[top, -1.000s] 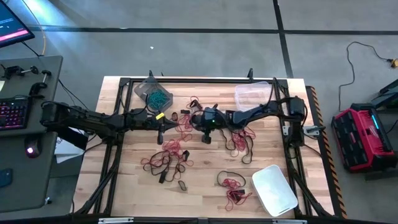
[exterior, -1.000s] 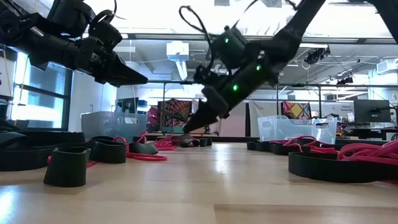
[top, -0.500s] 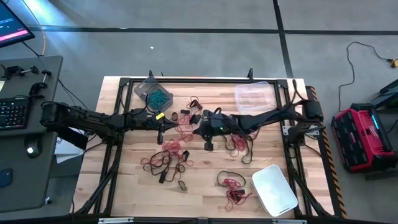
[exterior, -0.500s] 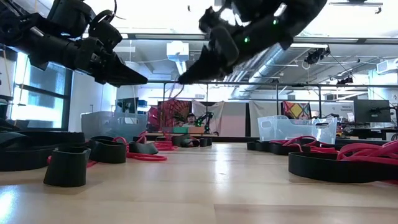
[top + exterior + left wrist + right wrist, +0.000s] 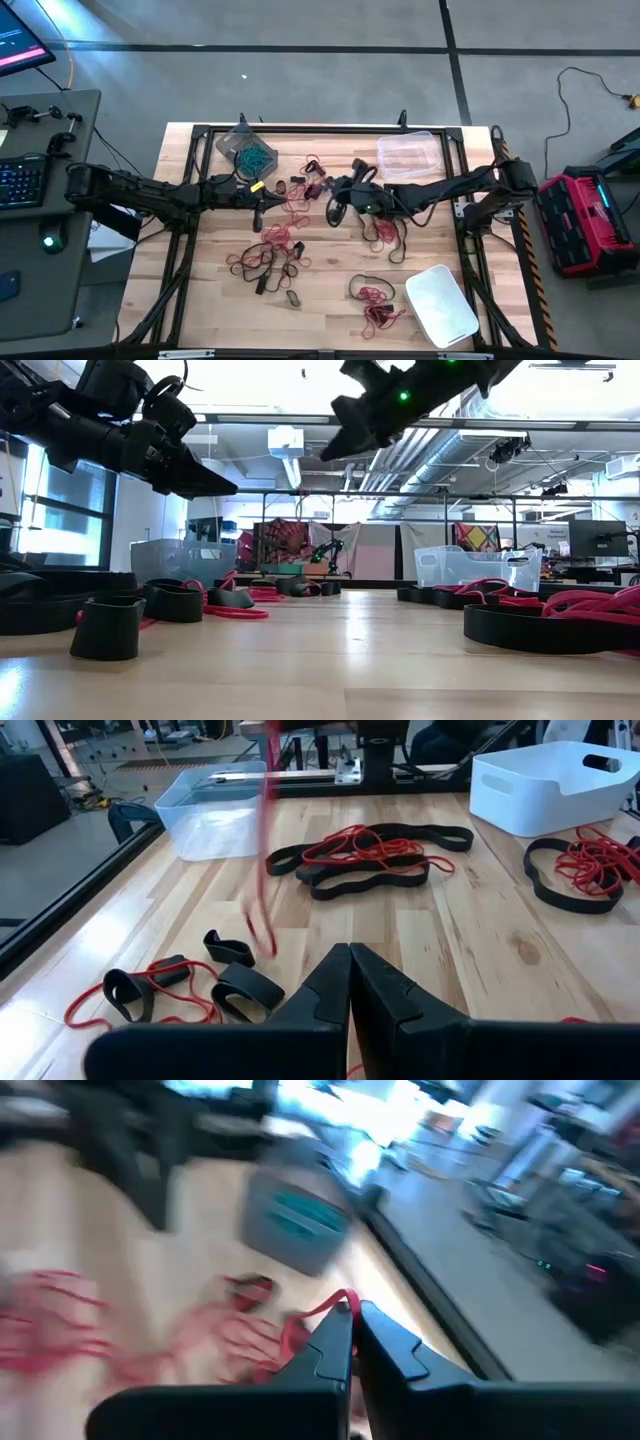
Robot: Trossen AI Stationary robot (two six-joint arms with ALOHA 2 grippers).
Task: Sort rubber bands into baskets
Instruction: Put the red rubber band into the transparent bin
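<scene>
Red and black rubber bands (image 5: 270, 250) lie scattered on the wooden table. The grey-tinted basket (image 5: 247, 150), with teal bands in it, stands at the far left, the clear basket (image 5: 405, 152) at the far right, and the whitish basket (image 5: 440, 305) at the near right. My right gripper (image 5: 352, 1308) is high above the table's middle (image 5: 334, 208), shut on a red rubber band. My left gripper (image 5: 258, 218) hovers left of it, shut and empty (image 5: 350, 952). My right gripper pinches a red rubber band (image 5: 338, 1300) between its two fingertips. The fingers point toward the table's left, slanting a little downward. The band hangs slack below them (image 5: 266, 850); I cannot tell whether its lower end is clear of the table.
Heaps of red and black bands lie around the middle (image 5: 385, 228) and near the front (image 5: 375, 300). Dark frame rails (image 5: 320, 128) run along the table's edges. Bare wood shows at the near left.
My right gripper has risen from the heap at the table's middle and tipped from steeply down to nearly level, drifting a little toward the right edge. It stays shut. The red band has come up with it and now hangs.
</scene>
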